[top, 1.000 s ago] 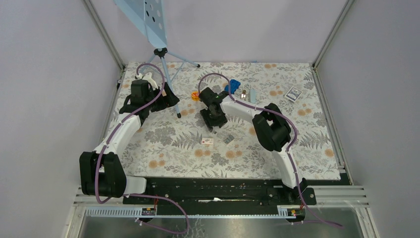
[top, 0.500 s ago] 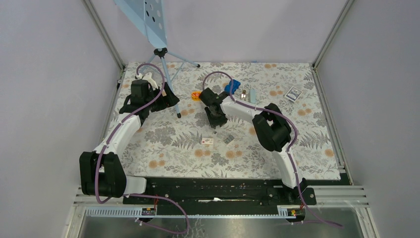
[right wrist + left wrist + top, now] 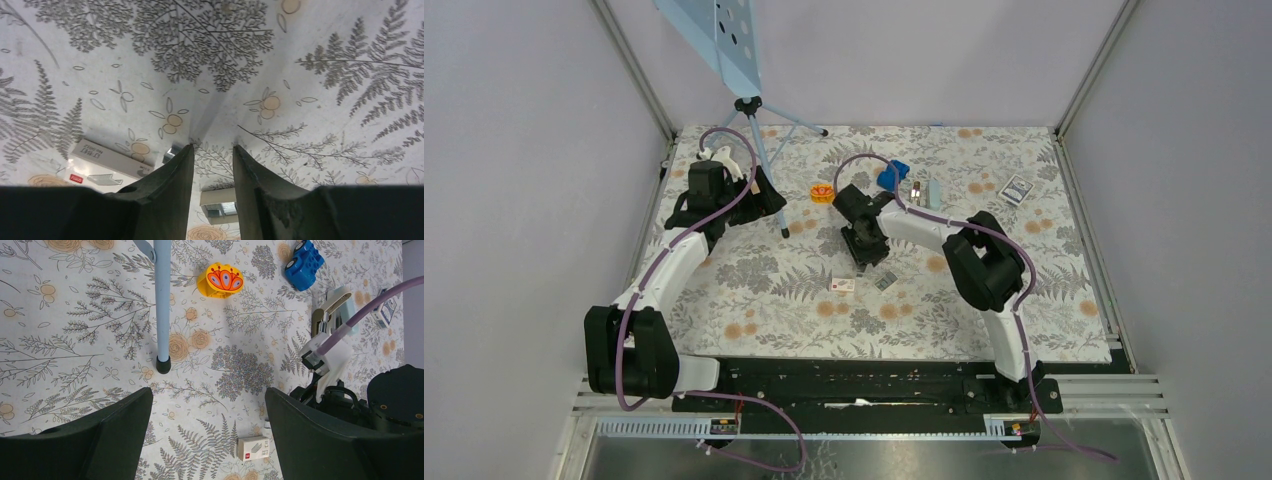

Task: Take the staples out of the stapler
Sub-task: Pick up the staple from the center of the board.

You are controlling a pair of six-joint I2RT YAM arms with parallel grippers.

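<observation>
The stapler [image 3: 921,192] lies swung open at the back of the table and also shows in the left wrist view [image 3: 331,310]. The staples [image 3: 884,282], a tiny silvery strip, lie on the floral cloth right of a little white box [image 3: 842,285]. My right gripper [image 3: 865,250] is low over the cloth just behind the strip. In the right wrist view its jaws [image 3: 213,148] stand a narrow gap apart and hold nothing, tips at the cloth, with the staples [image 3: 222,207] lying by the left finger's tip. My left gripper [image 3: 208,392] is wide open and empty, high at the back left.
A yellow-orange toy [image 3: 822,192], a blue toy car and a small card box [image 3: 1017,190] lie along the back. A blue tripod [image 3: 759,140] stands at the back left, one leg [image 3: 162,300] near my left gripper. The small silvery strip [image 3: 170,153] lies by the right gripper's left finger.
My right gripper has shifted a little to the right and nearer, towards the staples. The left arm, the stapler and the white box have not moved.
</observation>
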